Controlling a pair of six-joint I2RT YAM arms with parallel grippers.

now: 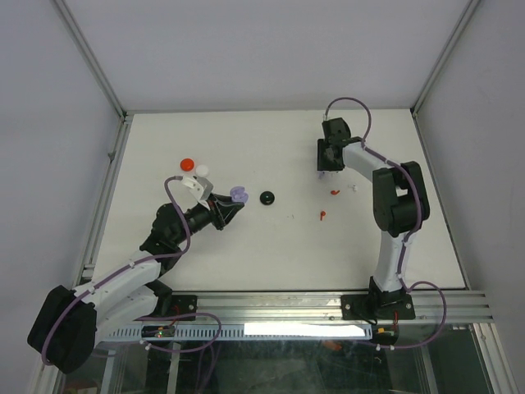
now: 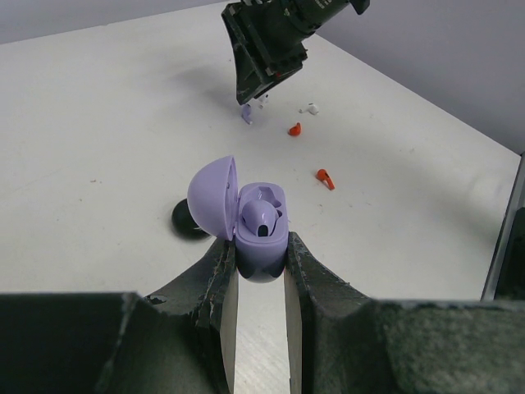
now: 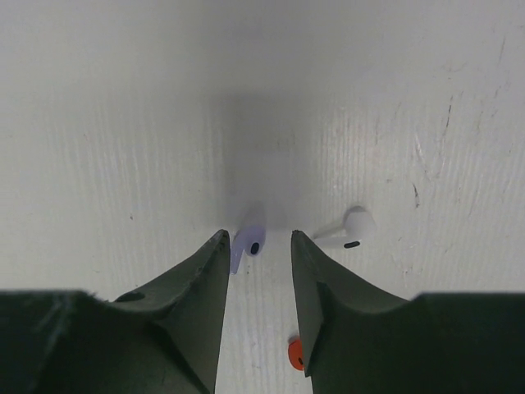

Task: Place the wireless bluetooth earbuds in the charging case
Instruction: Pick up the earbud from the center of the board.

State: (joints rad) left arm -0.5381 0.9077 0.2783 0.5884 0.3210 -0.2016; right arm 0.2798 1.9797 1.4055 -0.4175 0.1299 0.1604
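Note:
My left gripper (image 2: pixel 260 248) is shut on the base of an open lavender charging case (image 2: pixel 262 234), its lid (image 2: pixel 212 197) swung left, and holds it off the table. One lavender earbud (image 2: pixel 261 218) sits inside. My right gripper (image 3: pixel 257 238) points down at the table, jaws apart, straddling a loose lavender earbud (image 3: pixel 249 243) that lies between the fingertips, close to the left one. A white earbud (image 3: pixel 349 229) lies just right of it and a red earbud (image 3: pixel 295 353) is nearer me. From above, the case (image 1: pixel 238 195) is left of centre and the right gripper (image 1: pixel 330 169) is at the back right.
A black disc (image 1: pixel 267 198) lies just right of the held case. A red disc (image 1: pixel 187 163) and a white disc (image 1: pixel 202 169) sit at the back left. Two red earbuds (image 1: pixel 335 191) (image 1: pixel 322 217) and the white earbud (image 1: pixel 354 187) lie near the right gripper.

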